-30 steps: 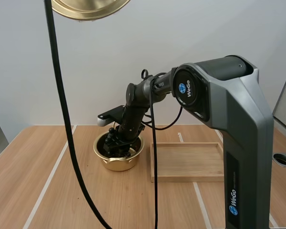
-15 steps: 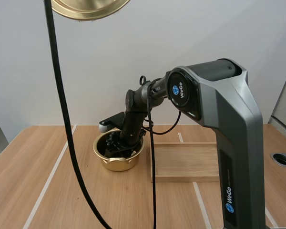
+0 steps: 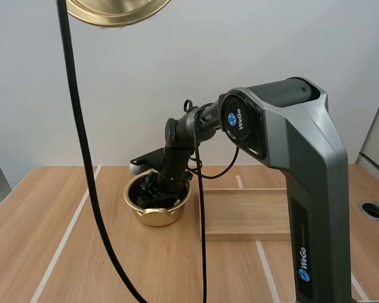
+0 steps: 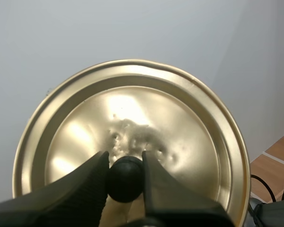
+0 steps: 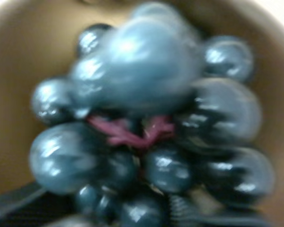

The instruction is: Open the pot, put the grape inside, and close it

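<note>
The gold pot (image 3: 156, 211) stands open on the table, left of the wooden tray. My right gripper (image 3: 158, 188) reaches down into it, opening around the bunch of grapes (image 3: 146, 190). The right wrist view has the dark blue grapes (image 5: 142, 118) with a reddish stem very close, against the pot's gold inner wall (image 5: 19, 52). The gold lid (image 3: 117, 9) hangs high above the table. Over its shiny top (image 4: 132, 137), my left gripper (image 4: 125, 163) is shut on the lid's black knob (image 4: 125, 177).
A shallow wooden tray (image 3: 249, 213) lies just right of the pot. My right arm's large grey base (image 3: 309, 189) rises at the right. A round hole (image 3: 374, 211) sits in the table at the far right.
My right arm has lowered and drawn back a little, sinking the grapes deeper into the pot. Over the last half second it has barely moved. The lid stays aloft.
</note>
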Controlling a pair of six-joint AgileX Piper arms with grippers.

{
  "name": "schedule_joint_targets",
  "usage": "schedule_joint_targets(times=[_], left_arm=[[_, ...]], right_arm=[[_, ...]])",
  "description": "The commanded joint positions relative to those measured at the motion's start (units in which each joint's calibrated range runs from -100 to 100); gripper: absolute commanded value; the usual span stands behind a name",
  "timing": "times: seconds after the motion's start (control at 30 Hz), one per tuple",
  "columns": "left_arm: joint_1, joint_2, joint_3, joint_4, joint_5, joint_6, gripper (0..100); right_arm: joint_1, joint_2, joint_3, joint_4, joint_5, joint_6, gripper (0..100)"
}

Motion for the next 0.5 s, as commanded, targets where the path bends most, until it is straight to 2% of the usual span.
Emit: schedule_joint_targets(times=[0.0, 0.47], left_arm=[[-0.19, -0.4, -0.5, 0.3, -0.6, -0.6, 0], [-0.19, -0.4, -0.5, 0.3, -0.6, -0.6, 0]], right_arm=[[-0.2, -0.1, -0.1, -1.8, 0.3, 1.2, 100], [-0.2, -5.3, -0.1, -4.1, 0.9, 1.8, 100]])
